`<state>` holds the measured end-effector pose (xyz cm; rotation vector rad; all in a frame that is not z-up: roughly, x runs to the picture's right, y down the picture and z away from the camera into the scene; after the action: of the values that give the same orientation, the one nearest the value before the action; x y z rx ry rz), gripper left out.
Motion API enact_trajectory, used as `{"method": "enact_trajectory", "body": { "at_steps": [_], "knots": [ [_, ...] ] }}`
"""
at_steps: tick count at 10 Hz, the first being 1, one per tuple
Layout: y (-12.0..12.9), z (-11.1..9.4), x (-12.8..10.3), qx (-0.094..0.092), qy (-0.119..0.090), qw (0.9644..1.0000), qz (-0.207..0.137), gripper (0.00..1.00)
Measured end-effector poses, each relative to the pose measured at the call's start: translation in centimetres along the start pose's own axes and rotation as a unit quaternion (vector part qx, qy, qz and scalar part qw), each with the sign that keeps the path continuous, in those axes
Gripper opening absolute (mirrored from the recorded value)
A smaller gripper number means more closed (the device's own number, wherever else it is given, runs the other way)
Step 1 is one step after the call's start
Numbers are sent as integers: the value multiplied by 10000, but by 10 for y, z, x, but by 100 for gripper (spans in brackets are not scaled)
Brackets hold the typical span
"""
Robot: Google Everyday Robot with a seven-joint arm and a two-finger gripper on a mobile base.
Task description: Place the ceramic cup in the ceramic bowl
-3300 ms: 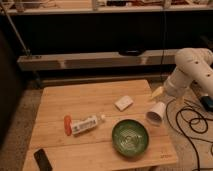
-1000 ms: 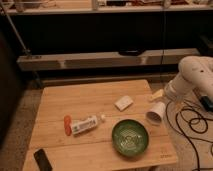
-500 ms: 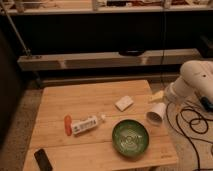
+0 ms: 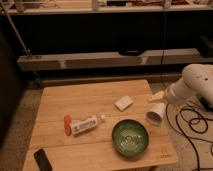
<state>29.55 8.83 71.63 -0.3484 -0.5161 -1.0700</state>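
Compared with the frame a few seconds earlier, the white robot arm [image 4: 197,82] is sitting slightly lower, while the small white cylindrical ceramic cup [image 4: 155,114] is lying in almost the same place, right of centre near the right edge of the light wooden table [image 4: 90,97]. The gripper [image 4: 157,102] is sitting above the cup, open, and the cup is lying on its side with its mouth facing down-left. The cup is lying up and right of the one round dark-green ribbed ceramic bowl [image 4: 130,138], apart from it. Also lying on the table are one flat white rectangular block [image 4: 124,103], one pale tube with a white cap [image 4: 82,124], whose label I cannot read, and one black flat rectangular object [image 4: 42,160] at lower left
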Motion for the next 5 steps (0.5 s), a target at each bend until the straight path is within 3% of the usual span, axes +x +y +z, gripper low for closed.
{"method": "enact_trajectory", "body": {
  "at_steps": [3, 5],
  "knots": [
    [2, 7, 1, 156, 125, 9998, 77, 80],
    [3, 5, 7, 197, 87, 9996, 167, 80]
  ]
}}
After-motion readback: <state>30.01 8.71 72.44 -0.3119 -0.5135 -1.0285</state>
